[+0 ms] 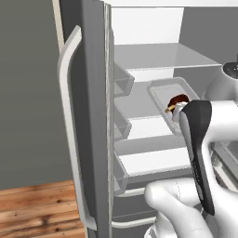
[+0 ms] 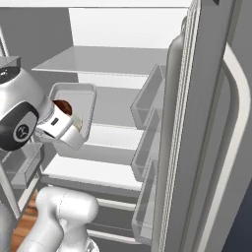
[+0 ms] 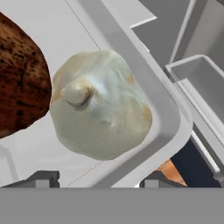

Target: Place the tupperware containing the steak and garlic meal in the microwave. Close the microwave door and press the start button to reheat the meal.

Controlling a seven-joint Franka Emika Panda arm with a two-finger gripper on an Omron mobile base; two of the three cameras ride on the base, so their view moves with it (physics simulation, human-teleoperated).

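The tupperware (image 1: pixel 163 88) is a translucent grey-white tray, tilted and raised off the middle shelf of an open fridge; it also appears as the tupperware (image 2: pixel 84 101). Inside lie the dark reddish-brown steak (image 1: pixel 179 99) and a pale garlic bulb (image 3: pixel 100 109), with the steak (image 3: pixel 19 74) beside it. My gripper (image 3: pixel 100 179) is shut on the tray's near rim (image 3: pixel 144 144), its fingertips (image 3: pixel 41 178) on either side of that edge. The arm's dark link covers most of the gripper (image 1: pixel 176 111) in the left view. The microwave and its door are out of view.
The grey fridge door (image 1: pixel 88 116) with a white handle (image 1: pixel 67 125) stands open on the left, its door bins (image 1: pixel 122 81) close to the tray. A second open door (image 2: pixel 206 123) with bins (image 2: pixel 147 98) stands on the right. Shelves (image 1: pixel 162 56) lie above and below.
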